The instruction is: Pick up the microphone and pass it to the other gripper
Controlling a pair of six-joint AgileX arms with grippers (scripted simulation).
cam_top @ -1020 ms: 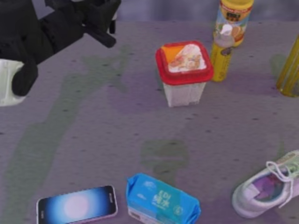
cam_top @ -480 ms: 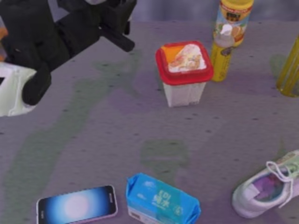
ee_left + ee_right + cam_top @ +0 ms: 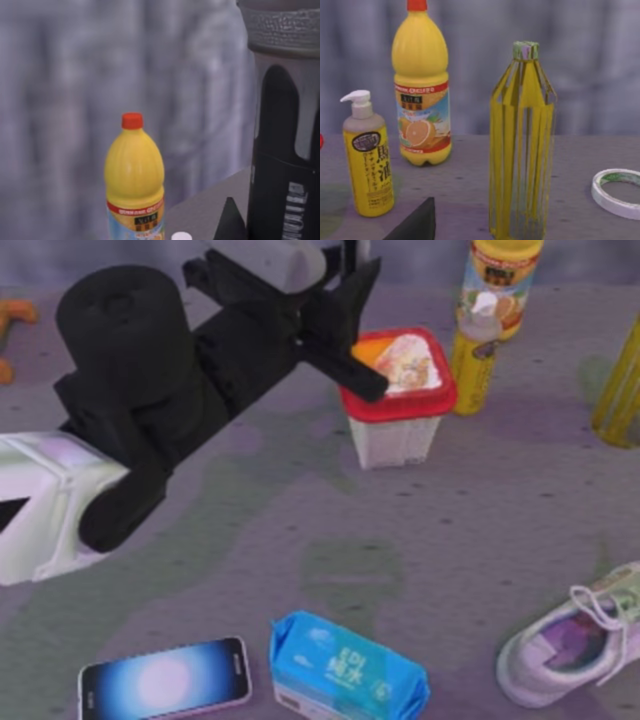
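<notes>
our left gripper [image 3: 335,315] is raised above the table at the far side, near the tub with the red lid [image 3: 397,390]. it is closed on the microphone [image 3: 282,125], whose grey mesh head shows in the left wrist view. we think it is lifted like this for the handover. our right arm is not seen from above.

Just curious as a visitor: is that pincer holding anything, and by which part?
The left pincer holds the microphone, seemingly by its black handle; the right arm sits outside the top view.
</notes>
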